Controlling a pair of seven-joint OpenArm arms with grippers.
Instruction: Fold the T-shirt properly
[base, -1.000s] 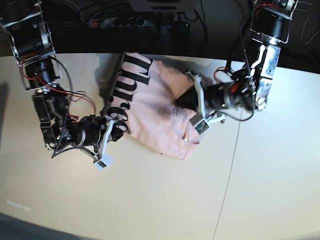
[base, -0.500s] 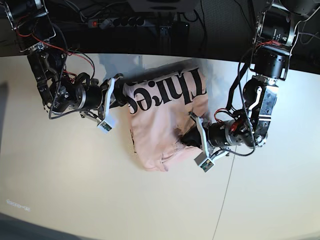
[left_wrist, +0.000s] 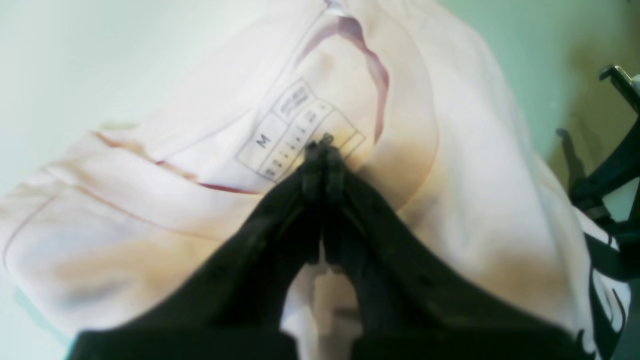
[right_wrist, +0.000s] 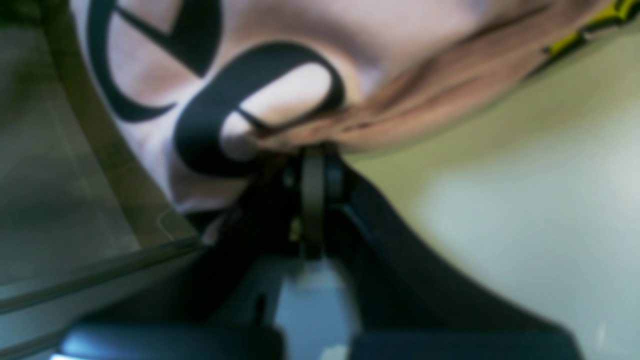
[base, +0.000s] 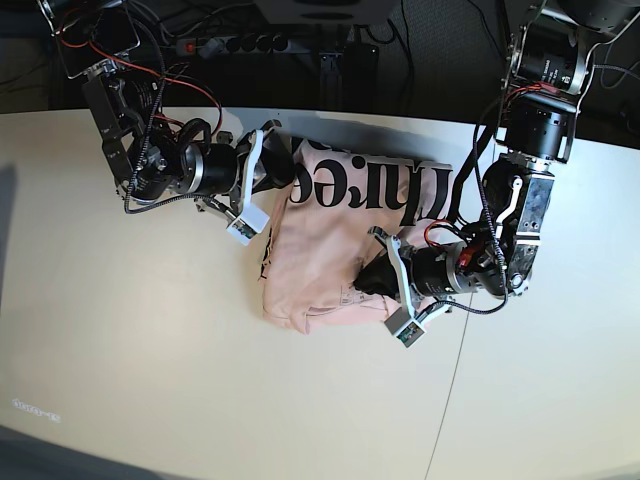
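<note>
Although the wide, pale, smooth tabletop (base: 150, 340) leaves plenty of room for spreading the cloth, the large pale pink cotton T-shirt (base: 325, 255) lies folded into a compact, roughly square packet near its far middle, between the two arms. Its outline is roughly blocky, with a loose, rounded near edge, but it looks folded up; I would put the job at its last stage. Only a little straightening and smoothing, and letting go, seem to remain.

The black right gripper (right_wrist: 317, 150) is closed on the shirt, its tips clamping a gathered bit of edge at the far corner. The black left gripper (base: 368, 280) has its tips together over the shirt's near part, beside the neckline; whether cloth is caught between them, I cannot tell.

The big black printed lettering (base: 372, 188) faces up along the far side, its row bending slightly. Smaller still, the printed size label (left_wrist: 300, 131) shows inside the open neck, an M legible on it. With the neckline still creased and turned open, that area probably needs smoothing before the packet can count as neat.
</note>
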